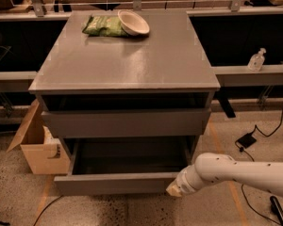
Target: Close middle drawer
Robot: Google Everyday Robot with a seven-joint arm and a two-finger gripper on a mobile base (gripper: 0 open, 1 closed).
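Middle drawer pulled out | pincer at right front corner, grip cannot tell | cardboard box left

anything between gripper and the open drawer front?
Nothing. In the camera view the gripper sits at the right end of the pulled-out grey drawer's front panel, with no visible gap.

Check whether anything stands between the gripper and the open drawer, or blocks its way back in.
Nothing visible does. The gripper is at the right front corner of the open drawer, with nothing between them. Nothing sticks up from the drawer, and the cardboard box stands off to the left.
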